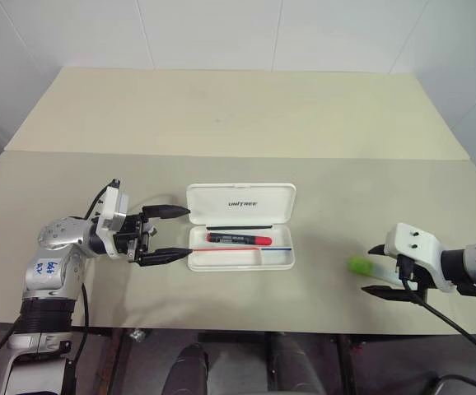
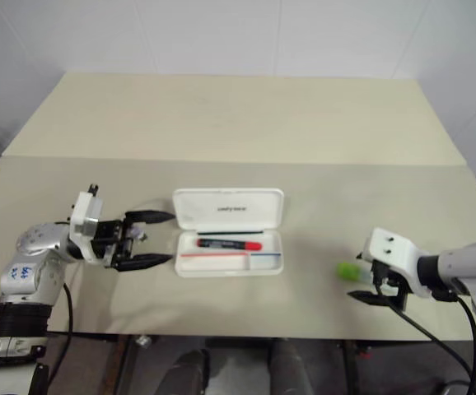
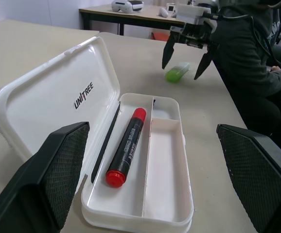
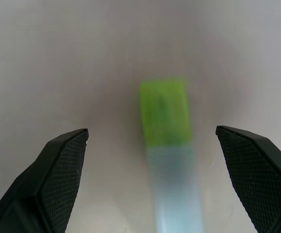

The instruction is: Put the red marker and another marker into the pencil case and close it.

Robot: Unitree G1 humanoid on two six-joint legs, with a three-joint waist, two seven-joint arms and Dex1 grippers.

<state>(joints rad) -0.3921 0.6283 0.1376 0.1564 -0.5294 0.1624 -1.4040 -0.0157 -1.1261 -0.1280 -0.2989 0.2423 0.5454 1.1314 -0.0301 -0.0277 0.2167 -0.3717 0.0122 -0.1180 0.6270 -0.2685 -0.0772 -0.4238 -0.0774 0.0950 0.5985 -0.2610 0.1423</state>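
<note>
The white pencil case lies open mid-table with its lid up toward the far side. The red marker rests in its back compartment, and the front compartment is bare. My left gripper is open, held level at the case's left end, one fingertip by the lid and one by the tray. The lime-green marker lies on the table at the right. My right gripper is open and tilted down over it. Its fingers stand on either side of the green marker, not touching.
The beige table has a seam across its middle, with a second table half behind it. The front edge runs just below both grippers. A white wall stands behind, and another table with white gear is in the background.
</note>
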